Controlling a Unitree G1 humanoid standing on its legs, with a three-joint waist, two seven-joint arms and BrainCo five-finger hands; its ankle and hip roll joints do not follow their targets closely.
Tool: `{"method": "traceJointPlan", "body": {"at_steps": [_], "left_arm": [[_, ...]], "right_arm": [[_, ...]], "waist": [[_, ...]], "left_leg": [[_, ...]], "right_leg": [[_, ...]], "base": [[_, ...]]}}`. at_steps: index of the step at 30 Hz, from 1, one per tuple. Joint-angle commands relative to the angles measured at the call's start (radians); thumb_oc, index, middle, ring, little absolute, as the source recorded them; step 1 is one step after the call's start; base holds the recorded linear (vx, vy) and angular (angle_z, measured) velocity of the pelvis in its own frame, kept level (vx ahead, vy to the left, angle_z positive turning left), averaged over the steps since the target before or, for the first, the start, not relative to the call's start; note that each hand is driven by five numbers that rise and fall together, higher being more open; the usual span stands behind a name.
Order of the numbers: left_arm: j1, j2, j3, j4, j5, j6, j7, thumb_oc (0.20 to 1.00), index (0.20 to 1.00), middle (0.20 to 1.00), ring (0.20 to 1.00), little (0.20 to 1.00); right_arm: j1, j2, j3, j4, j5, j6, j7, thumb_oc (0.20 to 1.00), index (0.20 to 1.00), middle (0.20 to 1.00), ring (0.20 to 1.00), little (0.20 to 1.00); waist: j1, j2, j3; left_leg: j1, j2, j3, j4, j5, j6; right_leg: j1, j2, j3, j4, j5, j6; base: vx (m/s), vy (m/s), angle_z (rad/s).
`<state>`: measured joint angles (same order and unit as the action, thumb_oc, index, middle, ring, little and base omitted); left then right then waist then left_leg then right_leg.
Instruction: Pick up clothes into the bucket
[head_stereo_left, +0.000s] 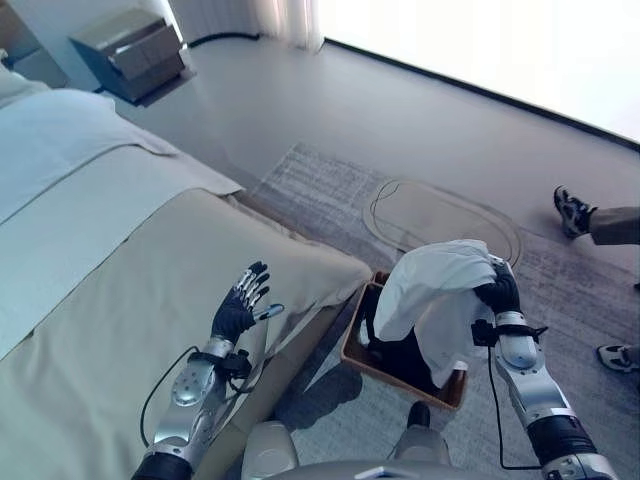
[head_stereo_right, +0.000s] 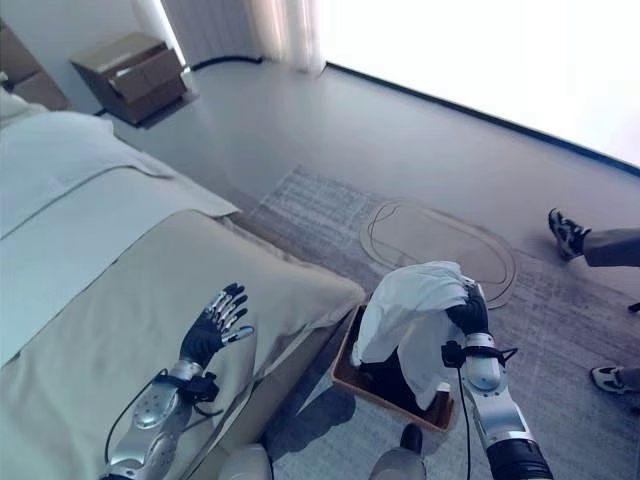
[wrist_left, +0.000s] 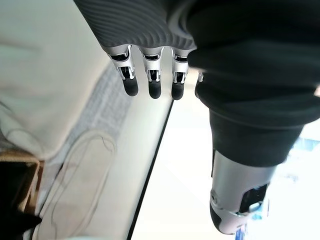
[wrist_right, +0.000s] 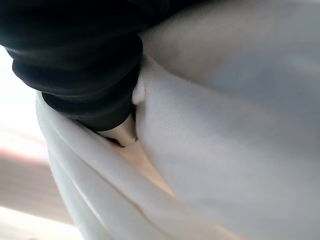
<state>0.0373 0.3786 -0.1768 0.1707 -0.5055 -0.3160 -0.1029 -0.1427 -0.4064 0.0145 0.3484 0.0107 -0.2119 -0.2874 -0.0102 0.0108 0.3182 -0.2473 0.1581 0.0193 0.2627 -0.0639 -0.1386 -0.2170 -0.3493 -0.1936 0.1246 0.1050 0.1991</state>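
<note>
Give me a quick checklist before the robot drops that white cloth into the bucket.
1. Cloth carried by the right hand: ok, it drapes over the hand.
2. Right hand's grip on the cloth: ok, the fingers are closed on it.
3. Cloth above the bucket: ok, it hangs over the opening, its lower edge reaching inside.
4. Left hand out of the way: ok, open above the bed, apart from the bucket.
5. Room in the bucket: cannot tell, something dark lies inside and the cloth hides most of it.
6. Person's shoes clear of the bucket: ok, they stand off on the rug.
</note>
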Motion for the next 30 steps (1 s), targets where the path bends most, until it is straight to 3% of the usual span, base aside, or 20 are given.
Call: {"method": "traceJointPlan", "body": {"at_steps": [1,3,10,20,30], "left_arm": [[-0.009,0.034,0.005,-0.124,-0.041,-0.095,0.044,1.000,1.000,1.000,1.000,1.000],[-0.010,0.034,0.006,-0.123,-0.041,-0.096,0.044,1.000,1.000,1.000,1.000,1.000],[-0.008,0.060,-0.027,-0.190,-0.046,-0.115,0.087,1.000,1.000,1.000,1.000,1.000],[-0.045,0.107,-0.108,-0.275,-0.015,-0.134,0.127,1.000,1.000,1.000,1.000,1.000],[-0.083,0.099,-0.158,-0.282,-0.002,-0.148,0.195,1.000,1.000,1.000,1.000,1.000]], "right_arm": [[-0.154,-0.026,-0.010,0.007,0.007,-0.045,-0.085,0.200,0.200,0.200,0.200,0.200],[-0.157,-0.026,-0.010,0.009,0.008,-0.045,-0.086,0.200,0.200,0.200,0.200,0.200],[-0.331,-0.085,-0.001,0.119,0.047,-0.044,-0.163,0.200,0.200,0.200,0.200,0.200],[-0.555,-0.218,0.082,0.210,0.025,-0.035,-0.215,0.200,0.200,0.200,0.200,0.200],[-0.647,-0.183,0.167,0.322,0.036,-0.033,-0.248,0.200,0.200,0.200,0.200,0.200]], "waist": [[0.020,-0.002,0.059],[0.023,-0.003,0.056],[0.026,0.019,0.139],[0.027,0.038,0.195],[0.030,0.054,0.202]], "left_leg": [[-0.082,-0.008,0.009,0.016,0.036,0.032],[-0.087,-0.008,0.013,0.018,0.036,0.032],[-0.233,-0.012,0.041,0.059,0.051,0.038],[-0.402,-0.012,0.010,0.158,0.036,0.033],[-0.535,-0.030,-0.018,0.193,0.042,0.035]], "right_leg": [[-0.086,-0.024,0.013,0.107,-0.050,0.006],[-0.096,-0.025,0.019,0.109,-0.049,0.006],[-0.265,-0.047,0.040,0.140,-0.013,0.010],[-0.412,-0.039,0.069,0.262,-0.050,-0.001],[-0.550,-0.024,0.100,0.339,-0.081,-0.018]], "base": [[-0.19,0.135,-0.32],[-0.10,0.050,-0.42],[-0.10,0.011,-0.20],[-0.06,-0.030,0.04],[-0.01,-0.017,0.08]]}}
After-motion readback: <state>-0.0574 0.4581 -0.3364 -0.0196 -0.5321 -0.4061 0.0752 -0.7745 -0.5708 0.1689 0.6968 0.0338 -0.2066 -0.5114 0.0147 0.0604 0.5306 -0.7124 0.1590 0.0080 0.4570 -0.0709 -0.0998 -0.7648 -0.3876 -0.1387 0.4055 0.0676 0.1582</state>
